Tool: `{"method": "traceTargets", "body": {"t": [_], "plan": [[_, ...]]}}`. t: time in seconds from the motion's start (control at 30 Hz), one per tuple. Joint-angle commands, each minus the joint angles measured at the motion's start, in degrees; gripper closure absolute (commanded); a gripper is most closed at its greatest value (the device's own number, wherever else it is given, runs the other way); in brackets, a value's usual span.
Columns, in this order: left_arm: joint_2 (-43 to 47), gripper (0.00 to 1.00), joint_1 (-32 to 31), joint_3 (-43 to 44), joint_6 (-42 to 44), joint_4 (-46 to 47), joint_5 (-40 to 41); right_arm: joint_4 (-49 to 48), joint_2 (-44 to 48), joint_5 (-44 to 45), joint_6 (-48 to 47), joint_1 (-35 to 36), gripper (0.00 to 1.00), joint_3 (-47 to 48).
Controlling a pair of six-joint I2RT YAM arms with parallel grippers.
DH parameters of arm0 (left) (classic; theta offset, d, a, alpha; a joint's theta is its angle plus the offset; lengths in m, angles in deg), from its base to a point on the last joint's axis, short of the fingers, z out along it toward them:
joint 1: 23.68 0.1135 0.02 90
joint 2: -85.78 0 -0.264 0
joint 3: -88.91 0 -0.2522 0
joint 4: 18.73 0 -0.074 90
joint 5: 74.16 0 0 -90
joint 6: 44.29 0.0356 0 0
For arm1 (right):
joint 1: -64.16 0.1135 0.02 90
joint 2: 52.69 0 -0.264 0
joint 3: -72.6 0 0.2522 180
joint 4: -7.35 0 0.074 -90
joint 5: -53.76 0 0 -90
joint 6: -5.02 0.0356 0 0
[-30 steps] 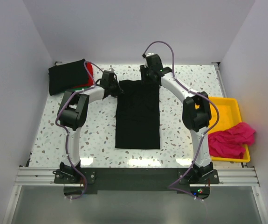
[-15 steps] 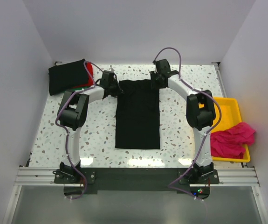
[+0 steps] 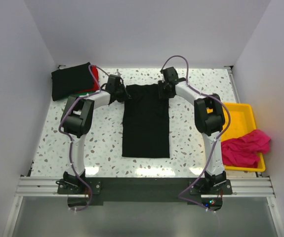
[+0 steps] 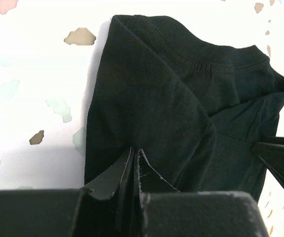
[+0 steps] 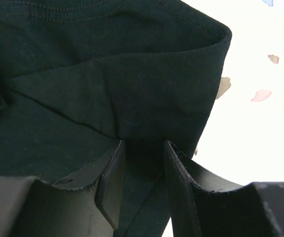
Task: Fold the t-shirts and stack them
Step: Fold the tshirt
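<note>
A black t-shirt (image 3: 146,121) lies folded into a long strip in the middle of the table. My left gripper (image 3: 120,94) is at its far left corner and is shut on the cloth; the left wrist view shows the fingertips (image 4: 136,152) pinched on the black t-shirt (image 4: 171,98). My right gripper (image 3: 163,90) is at the far right corner. In the right wrist view it (image 5: 142,148) is open, its jaws apart with the edge of the black t-shirt (image 5: 107,84) between them. A magenta-pink t-shirt (image 3: 245,147) lies bunched in the yellow tray.
A folded black shirt (image 3: 71,82) lies at the back left on a red one (image 3: 95,74), with a bit of green (image 3: 82,93) showing. The yellow tray (image 3: 240,116) stands at the right edge. White walls close in the back and sides.
My right gripper has come from behind the shirt down onto its far right corner. The left gripper and the shirt have stayed put.
</note>
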Motion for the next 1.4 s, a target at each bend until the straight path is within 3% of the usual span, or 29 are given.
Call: {"method": "traceTargets", "body": {"t": [0.0,0.37,0.67,0.83,1.07,1.23,1.37], "plan": [[-1.5,0.92,1.0,1.5,1.3,-0.5,0.3,-0.3,0.3,-0.7,0.6,-0.1,0.6,0.1],[-2.0,0.92,1.2,1.5,1.2,-0.6,0.4,0.1,2.8,-1.9,1.7,0.0,0.68,-2.2],[-2.1,0.92,1.6,1.5,1.1,-0.6,0.3,-0.1,6.9,-1.3,3.1,0.0,0.96,-4.3],[-2.3,0.92,1.7,1.5,1.1,-0.5,0.1,0.5,10.0,-0.1,3.6,0.0,1.0,-5.4],[-2.6,0.92,1.8,1.5,0.8,-0.4,0.1,0.8,13.7,-1.7,4.4,-0.1,0.99,-7.2],[-2.7,0.92,1.9,1.4,0.9,-0.3,0.0,1.1,11.6,-1.8,4.4,0.0,0.81,-6.5],[-2.7,0.92,2.0,1.3,0.8,-0.2,-0.2,1.7,8.5,-1.7,4.1,-0.3,0.76,-5.0]]}}
